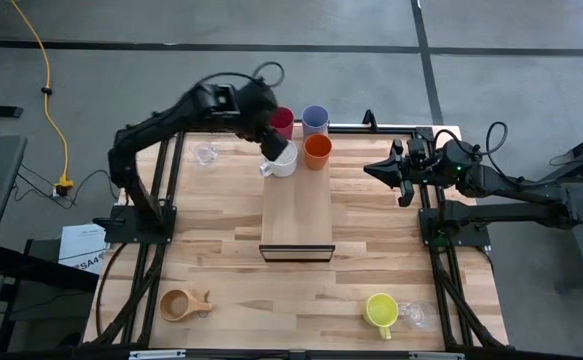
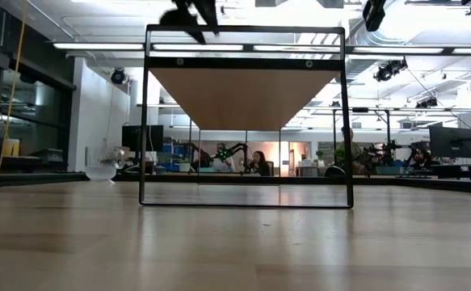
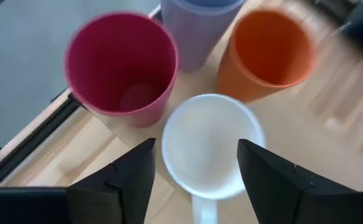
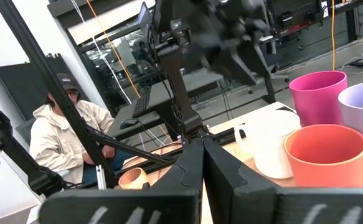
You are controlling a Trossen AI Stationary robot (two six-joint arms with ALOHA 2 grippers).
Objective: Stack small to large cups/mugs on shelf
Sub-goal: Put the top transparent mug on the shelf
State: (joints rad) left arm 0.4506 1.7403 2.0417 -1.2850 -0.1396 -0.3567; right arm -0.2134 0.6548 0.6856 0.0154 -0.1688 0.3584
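On the far end of the light-wood shelf [image 1: 297, 215] stand a red tumbler [image 1: 282, 121], a lavender-blue tumbler [image 1: 315, 118], an orange tumbler [image 1: 317, 150] and a white mug [image 1: 284, 162], each on its base. My left gripper [image 3: 197, 171] is open just above the white mug [image 3: 209, 146], one finger on either side of its rim. My right gripper [image 1: 369, 168] is shut and empty, level, right of the shelf. A clear glass [image 1: 205, 153] stands far left. A brown wooden cup [image 1: 183, 305], a yellow mug [image 1: 380, 310] and a second glass [image 1: 414, 316] stand near the front edge.
The shelf is raised on a black frame [image 2: 246, 202]. The tabletop [image 1: 221, 260] has black rails along its left and right sides. In the right wrist view a seated person [image 4: 63, 137] shows beyond the table. There is bare plank on the shelf's near half.
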